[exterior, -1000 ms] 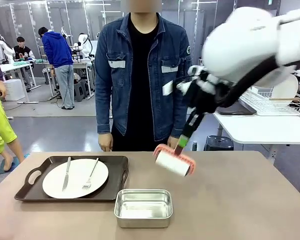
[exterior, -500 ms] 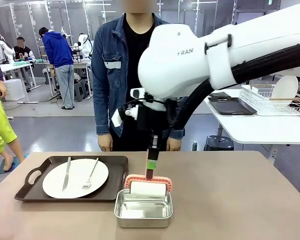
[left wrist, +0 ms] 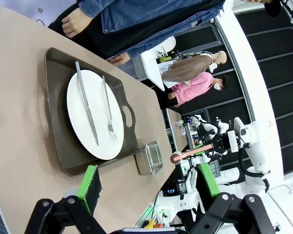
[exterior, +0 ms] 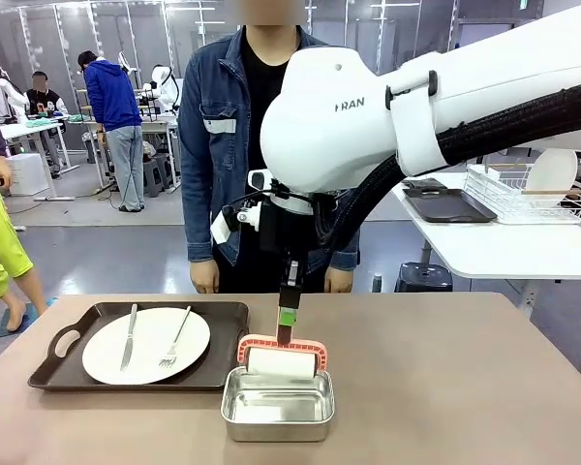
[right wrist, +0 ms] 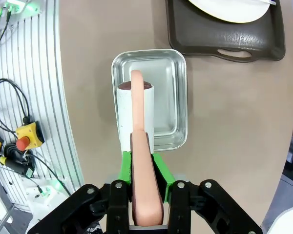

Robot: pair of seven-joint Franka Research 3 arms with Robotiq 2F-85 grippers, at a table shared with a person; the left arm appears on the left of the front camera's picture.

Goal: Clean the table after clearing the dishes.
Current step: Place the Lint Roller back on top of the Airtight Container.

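Swung left over the table point(exterior: 445, 387), roller point(exterior: 282, 363) now hangs above the pan point(exterior: 276, 432), right gripper point(exterior: 287, 320) clamped on its handle. Clipping the rim could shove it into the tray point(exterior: 228, 325) under the plate point(exterior: 145, 346).

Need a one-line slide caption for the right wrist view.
Right gripper shut on pink-framed white roller, held over small rectangular steel pan on beige-brown table, beside dark brown handled tray.

The beige-brown table point(exterior: 445, 387) carries a dark brown tray point(exterior: 223, 339) on its left part. A steel pan point(exterior: 277, 429) sits just beside the tray's near right corner.
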